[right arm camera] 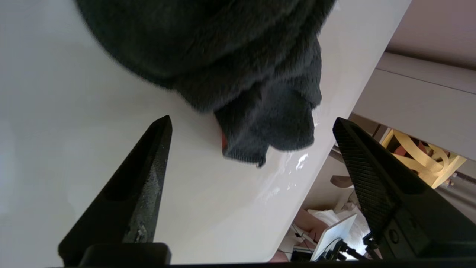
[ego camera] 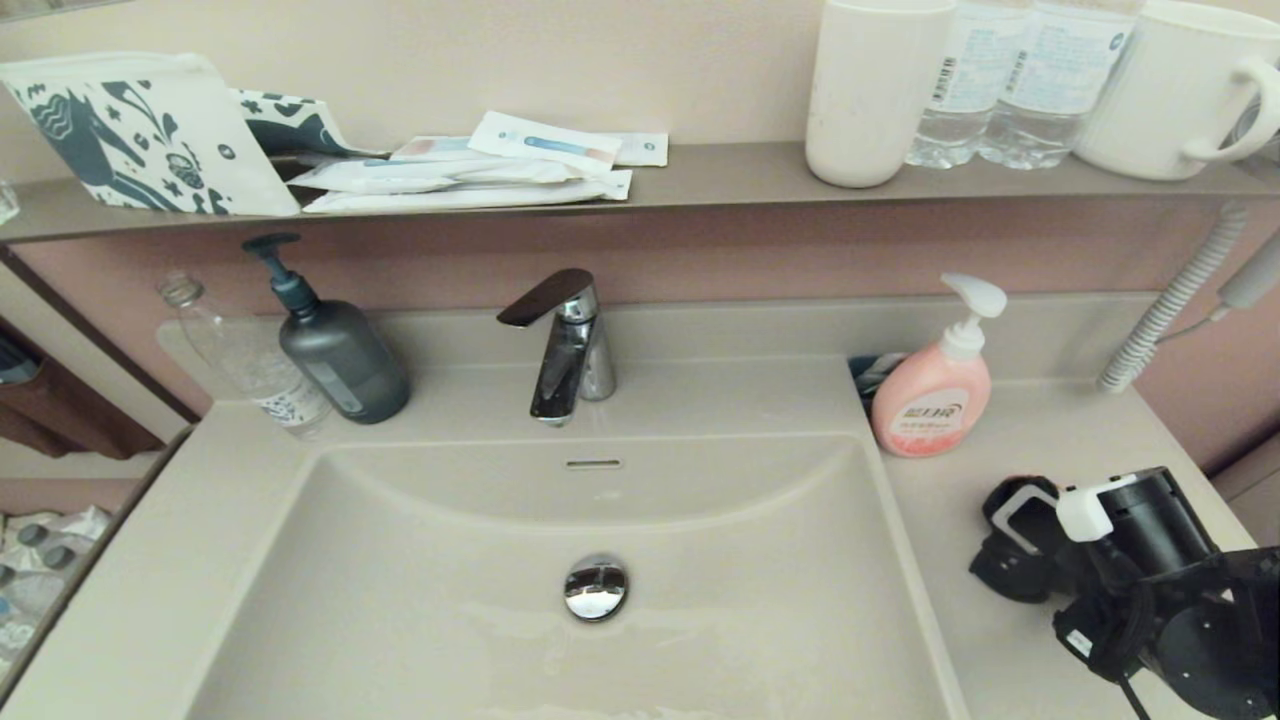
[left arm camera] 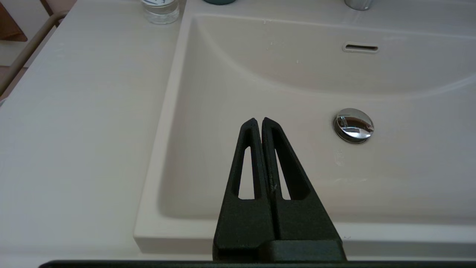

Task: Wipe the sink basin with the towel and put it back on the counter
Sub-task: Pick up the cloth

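Note:
The beige sink basin (ego camera: pixel 450 600) lies in the middle, with its chrome drain plug (ego camera: pixel 596 587) and overflow slot (ego camera: pixel 593 463). The dark charcoal towel (right arm camera: pixel 230 56) lies bunched on the counter (right arm camera: pixel 74 93) to the right of the basin, a sliver of coral red showing at its edge. My right gripper (right arm camera: pixel 251 119) is open just above it, one finger on each side and neither touching the cloth. In the head view my right arm (ego camera: pixel 1150 560) covers most of the towel. My left gripper (left arm camera: pixel 258 120) is shut and empty over the basin's front left part (left arm camera: pixel 297 74).
The faucet (ego camera: pixel 565 345) stands behind the basin, with a grey pump bottle (ego camera: pixel 340 360) and a clear bottle (ego camera: pixel 250 365) to its left. A pink soap bottle (ego camera: pixel 935 395) stands on the right counter. The brown-grey shelf (ego camera: pixel 700 180) holds cups, water bottles and packets. The counter's outer edge (right arm camera: pixel 334 123) is close to the towel.

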You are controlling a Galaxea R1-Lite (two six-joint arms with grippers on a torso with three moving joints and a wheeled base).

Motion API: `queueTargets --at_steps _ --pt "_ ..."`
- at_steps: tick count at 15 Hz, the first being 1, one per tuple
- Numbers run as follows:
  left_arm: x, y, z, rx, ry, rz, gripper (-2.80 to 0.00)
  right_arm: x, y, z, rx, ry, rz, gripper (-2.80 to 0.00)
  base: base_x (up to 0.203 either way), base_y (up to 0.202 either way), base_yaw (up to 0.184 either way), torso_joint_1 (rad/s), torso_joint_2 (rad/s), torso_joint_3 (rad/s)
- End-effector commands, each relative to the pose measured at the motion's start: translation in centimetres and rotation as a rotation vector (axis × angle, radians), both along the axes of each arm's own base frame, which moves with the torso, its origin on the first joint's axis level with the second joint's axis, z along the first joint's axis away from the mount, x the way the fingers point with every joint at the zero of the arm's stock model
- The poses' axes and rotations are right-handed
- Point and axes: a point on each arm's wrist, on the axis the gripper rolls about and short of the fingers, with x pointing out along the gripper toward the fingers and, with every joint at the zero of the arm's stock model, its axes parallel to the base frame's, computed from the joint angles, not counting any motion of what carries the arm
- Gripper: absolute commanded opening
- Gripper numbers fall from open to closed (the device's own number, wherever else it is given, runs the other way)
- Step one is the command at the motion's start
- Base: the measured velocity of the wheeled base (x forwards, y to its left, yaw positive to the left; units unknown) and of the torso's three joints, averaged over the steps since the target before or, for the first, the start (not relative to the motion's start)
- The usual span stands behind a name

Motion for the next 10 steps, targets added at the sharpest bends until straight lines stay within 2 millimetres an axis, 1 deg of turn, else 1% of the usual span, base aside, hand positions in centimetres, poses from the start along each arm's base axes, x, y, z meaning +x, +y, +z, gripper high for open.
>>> queueTargets --at_steps 1,4,8,10 --pt "0.0 0.0 0.0 -0.001 0.001 0.000 -2.80 0.8 0.0 -0.4 -0.012 0.016 -0.013 0.00 0.000 0.000 0.000 0.000 0.00 0.000" --pt "0.0 0.0 0.0 -0.001 0.002 0.002 -2.80 2.2 -0.5 -0.3 -0.010 0.006 -0.047 0.00 0.000 0.000 0.000 0.000 0.00 0.000" --pt "0.0 0.0 0.0 -0.001 0.001 0.000 -2.80 4.5 -1.1 0.7 0.040 -0.033 -0.066 0.00 0.000 0.000 0.000 0.000 0.00 0.000" --pt "0.0 0.0 0.0 -0.001 0.001 0.001 -2.80 5.4 -1.3 0.2 0.067 -0.014 -0.066 0.00 0.000 0.000 0.000 0.000 0.00 0.000"
